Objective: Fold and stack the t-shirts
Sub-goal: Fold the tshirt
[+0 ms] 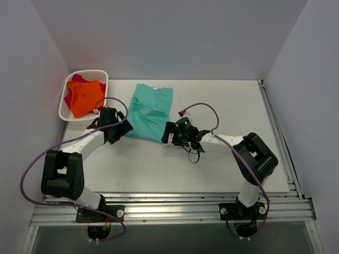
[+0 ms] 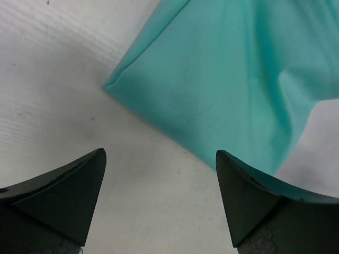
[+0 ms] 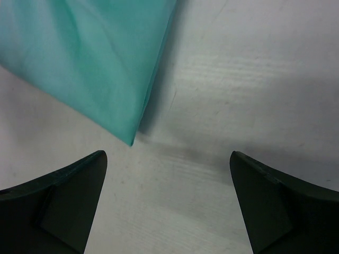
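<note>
A teal-green t-shirt (image 1: 151,111) lies folded lengthwise on the white table, collar at the far end. My left gripper (image 1: 123,130) is open and empty at its near-left corner; the left wrist view shows that corner (image 2: 212,95) just ahead of the fingers. My right gripper (image 1: 168,133) is open and empty at its near-right corner; the right wrist view shows that corner (image 3: 100,58) ahead and to the left. An orange t-shirt (image 1: 85,97) lies on a magenta-red t-shirt (image 1: 72,83) in the basket.
The white lattice basket (image 1: 100,75) stands at the far left of the table (image 1: 228,159). Grey walls close in the left, back and right. A metal rail (image 1: 275,127) runs along the table's right edge.
</note>
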Controlling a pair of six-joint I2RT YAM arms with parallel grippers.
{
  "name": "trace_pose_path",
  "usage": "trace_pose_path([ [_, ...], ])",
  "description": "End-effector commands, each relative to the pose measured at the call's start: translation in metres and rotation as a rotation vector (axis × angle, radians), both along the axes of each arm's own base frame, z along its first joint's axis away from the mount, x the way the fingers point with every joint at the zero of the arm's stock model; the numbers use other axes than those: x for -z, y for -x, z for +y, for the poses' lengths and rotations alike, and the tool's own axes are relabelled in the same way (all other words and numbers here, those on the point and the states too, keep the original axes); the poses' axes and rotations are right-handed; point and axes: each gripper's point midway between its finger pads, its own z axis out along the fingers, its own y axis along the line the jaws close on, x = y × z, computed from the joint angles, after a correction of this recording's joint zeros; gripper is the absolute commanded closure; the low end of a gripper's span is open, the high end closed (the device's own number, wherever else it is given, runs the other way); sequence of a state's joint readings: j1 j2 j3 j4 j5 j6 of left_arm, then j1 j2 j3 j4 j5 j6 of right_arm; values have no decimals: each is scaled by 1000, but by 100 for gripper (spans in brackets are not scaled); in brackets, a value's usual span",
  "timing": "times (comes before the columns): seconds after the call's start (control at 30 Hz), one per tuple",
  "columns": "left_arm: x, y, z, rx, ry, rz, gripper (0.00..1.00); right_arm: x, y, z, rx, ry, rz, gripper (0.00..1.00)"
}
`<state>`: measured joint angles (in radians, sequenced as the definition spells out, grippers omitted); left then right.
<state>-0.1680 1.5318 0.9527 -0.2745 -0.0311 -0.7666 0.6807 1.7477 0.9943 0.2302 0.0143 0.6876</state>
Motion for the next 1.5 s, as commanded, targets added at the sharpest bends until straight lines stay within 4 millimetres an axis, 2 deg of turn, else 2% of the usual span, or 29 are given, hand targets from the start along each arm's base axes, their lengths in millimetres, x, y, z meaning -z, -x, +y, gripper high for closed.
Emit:
trace_pose_path([
  [0.0, -17, -15, 5, -67, 6, -136, 7, -46, 1, 47, -86, -300, -115, 3],
  [0.03, -8, -9, 6, -69, 3, -118, 7, -41, 4, 50, -93, -313, -104, 3],
  [0.2, 7, -7, 6, -77, 10, -105, 8, -18, 10, 64, -123, -342, -61, 5],
  [0.33, 14, -9, 8, -86, 8, -98, 9, -12, 4, 75, -134, -342, -53, 6],
  [0.37, 17, -11, 7, -87, 8, -97, 9, -5, 4, 77, -136, -334, -42, 6],
  [0.57, 30, -16, 9, -100, 6, -79, 9, 11, -2, 86, -143, -331, -17, 9],
  [0.63, 29, -24, 9, -103, 17, -103, 10, 15, -3, 87, -145, -328, -11, 13],
  [0.77, 43, -27, 9, -104, 25, -83, 13, 21, -3, 86, -146, -311, -4, 19],
  [0.87, 49, -30, 11, -114, 23, -81, 18, 21, -4, 84, -143, -294, -6, 30],
  [0.9, 50, -31, 12, -120, 18, -80, 20, 20, -5, 83, -143, -288, -9, 39],
  [0.97, 55, -33, 15, -130, 16, -77, 25, 21, -5, 81, -143, -276, -12, 47],
  [1.0, 56, -34, 15, -132, 16, -77, 27, 21, -6, 80, -141, -269, -14, 57],
  [1.07, 61, -38, 15, -137, 17, -78, 35, 22, -6, 78, -139, -263, -10, 66],
  [1.1, 62, -39, 15, -137, 19, -78, 39, 22, -7, 76, -133, -258, -12, 81],
  [1.13, 63, -40, 14, -135, 24, -80, 54, 22, -8, 74, -130, -252, -10, 88],
  [1.2, 69, -43, 13, -133, 23, -73, 67, 22, -9, 71, -122, -245, -8, 100],
  [1.27, 70, -44, 14, -133, 16, -73, 84, 19, -10, 65, -114, -241, -10, 100],
  [1.33, 70, -44, 13, -132, 15, -75, 95, 17, -10, 59, -102, -234, -15, 100],
  [1.4, 68, -42, 12, -124, 17, -76, 98, 10, -10, 50, -85, -221, -28, 100],
  [1.43, 67, -40, 10, -118, 17, -79, 98, 12, -7, 43, -73, -193, -14, 100],
  [1.47, 59, -38, 9, -116, 20, -91, 98, 3, -9, 35, -54, -167, -43, 100],
])
